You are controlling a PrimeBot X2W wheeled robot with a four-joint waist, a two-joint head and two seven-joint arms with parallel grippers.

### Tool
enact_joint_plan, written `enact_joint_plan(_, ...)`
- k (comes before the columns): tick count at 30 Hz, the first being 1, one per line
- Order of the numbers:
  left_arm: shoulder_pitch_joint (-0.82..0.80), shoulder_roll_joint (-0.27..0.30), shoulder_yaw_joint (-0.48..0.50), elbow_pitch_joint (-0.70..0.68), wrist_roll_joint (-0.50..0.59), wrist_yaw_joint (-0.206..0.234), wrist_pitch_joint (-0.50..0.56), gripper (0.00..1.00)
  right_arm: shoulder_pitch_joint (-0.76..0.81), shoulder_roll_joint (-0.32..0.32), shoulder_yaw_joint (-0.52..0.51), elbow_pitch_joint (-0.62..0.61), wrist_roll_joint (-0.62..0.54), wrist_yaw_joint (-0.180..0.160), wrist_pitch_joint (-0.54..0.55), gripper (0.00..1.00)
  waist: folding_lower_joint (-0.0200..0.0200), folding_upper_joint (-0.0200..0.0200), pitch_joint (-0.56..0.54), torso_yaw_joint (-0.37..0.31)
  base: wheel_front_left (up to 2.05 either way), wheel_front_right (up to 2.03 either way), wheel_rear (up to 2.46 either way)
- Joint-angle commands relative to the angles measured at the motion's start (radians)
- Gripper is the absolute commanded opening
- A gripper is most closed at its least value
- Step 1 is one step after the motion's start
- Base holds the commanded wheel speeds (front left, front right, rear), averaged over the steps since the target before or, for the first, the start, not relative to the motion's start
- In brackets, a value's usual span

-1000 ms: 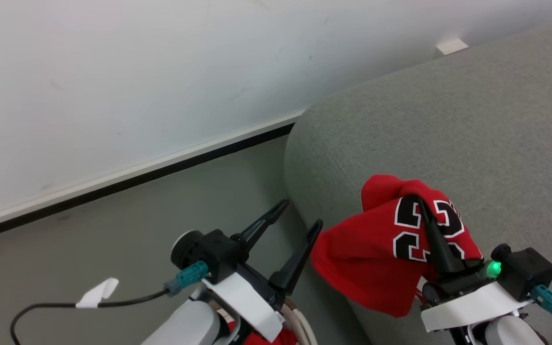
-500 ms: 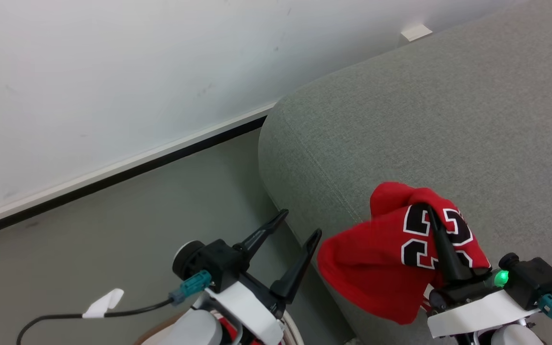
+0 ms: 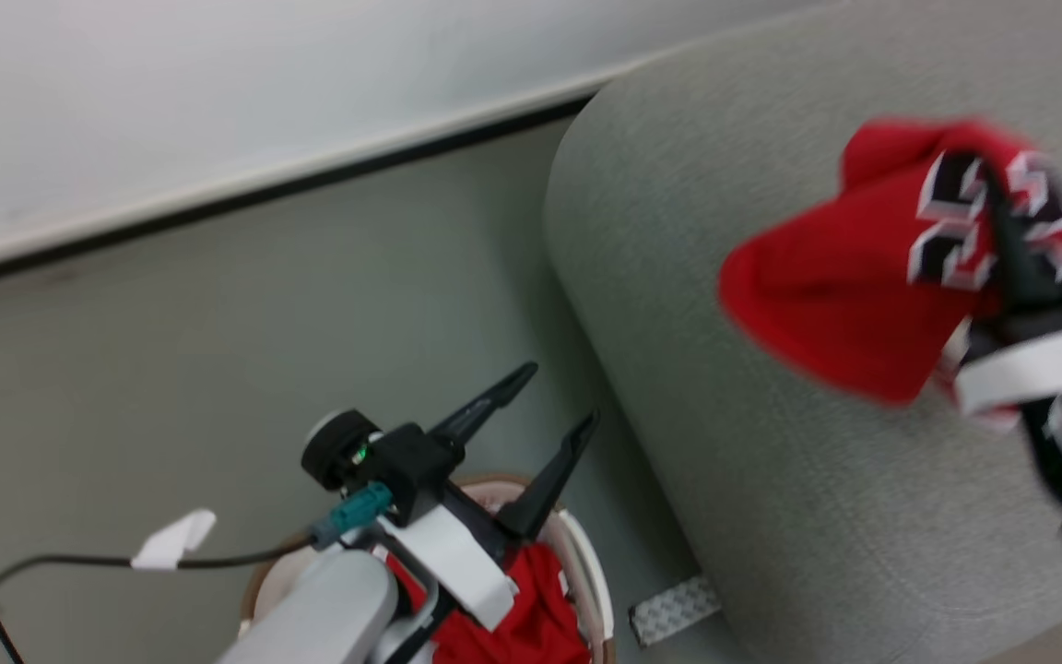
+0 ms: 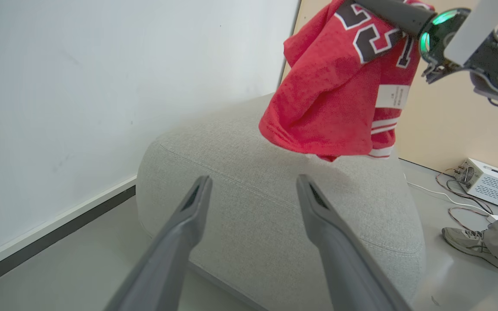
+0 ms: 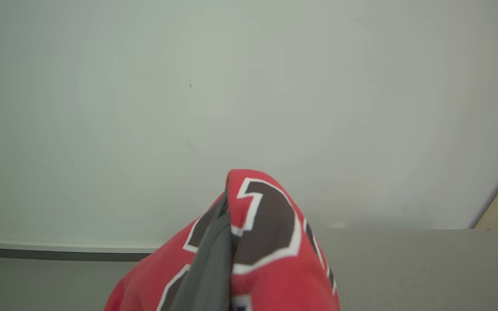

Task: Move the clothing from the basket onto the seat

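A soft red jersey garment with black-and-white numbers (image 3: 844, 286) is clamped in the right gripper (image 3: 992, 194) over the large light-grey woven seat (image 3: 771, 480). The left gripper (image 3: 560, 395) is spread wide and empty above the rounded white brown-rimmed basket (image 3: 586, 572), where more red clothing (image 3: 540, 627) is seen. The basket stands on the grey floor (image 3: 218, 323) left of the seat, and a white wall (image 3: 218, 83) lies beyond.

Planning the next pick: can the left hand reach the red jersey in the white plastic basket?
Probably yes. Open left hand hangs above the white basket; red jersey lies uncovered, though fingers point away.
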Motion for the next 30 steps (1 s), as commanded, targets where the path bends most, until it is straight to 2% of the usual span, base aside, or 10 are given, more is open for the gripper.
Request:
enact_joint_plan(1,-0.029,0.022,-0.001,-0.013,0.011,-0.003,0.006,1.0,-0.068,-0.014,-0.024,0.006,-0.009,-0.002,0.013,0.0,-0.0001,-0.0001,0.113,0.069,0.0,0.0,0.0)
enact_joint_plan(6,-0.086,0.072,0.0,-0.05,0.007,-0.004,0.021,1.0,-0.239,-0.075,-0.099,0.045,-0.012,-0.002,0.06,0.0,-0.0001,-0.0001,0.246,0.124,0.0,0.0,0.0)
enact_joint_plan(9,-0.112,0.097,0.004,-0.071,0.005,-0.004,0.026,1.0,-0.346,-0.133,-0.15,0.08,-0.02,-0.002,0.082,0.0,-0.0001,-0.0001,0.311,0.156,0.0,0.0,0.0)
enact_joint_plan(11,-0.124,0.11,0.011,-0.08,-0.003,-0.004,0.028,1.0,-0.391,-0.152,-0.178,0.104,-0.055,-0.002,0.104,0.0,-0.0001,-0.0001,0.347,0.175,0.0,0.0,0.0)
enact_joint_plan(17,-0.151,0.109,0.043,-0.1,-0.022,0.008,0.016,1.0,-0.501,-0.203,-0.258,0.218,-0.136,-0.002,0.156,0.0,-0.0001,-0.0001,0.41,0.233,0.0,0.0,0.0)
enact_joint_plan(20,-0.154,0.109,0.048,-0.099,-0.025,0.009,0.013,1.0,-0.511,-0.206,-0.238,0.288,-0.153,-0.002,0.193,0.0,-0.0001,-0.0001,0.419,0.246,0.0,0.0,0.0)
enact_joint_plan(27,-0.163,0.101,0.057,-0.081,-0.033,0.008,0.003,1.0,-0.506,-0.23,-0.167,0.543,-0.126,-0.002,0.39,0.0,-0.0001,-0.0001,0.414,0.274,0.0,0.0,0.0)
enact_joint_plan(30,-0.16,0.095,0.06,-0.072,-0.034,0.008,0.002,1.0,-0.502,-0.237,-0.14,0.583,-0.094,-0.002,0.397,0.0,-0.0001,-0.0001,0.4,0.277,0.0,0.0,0.0)
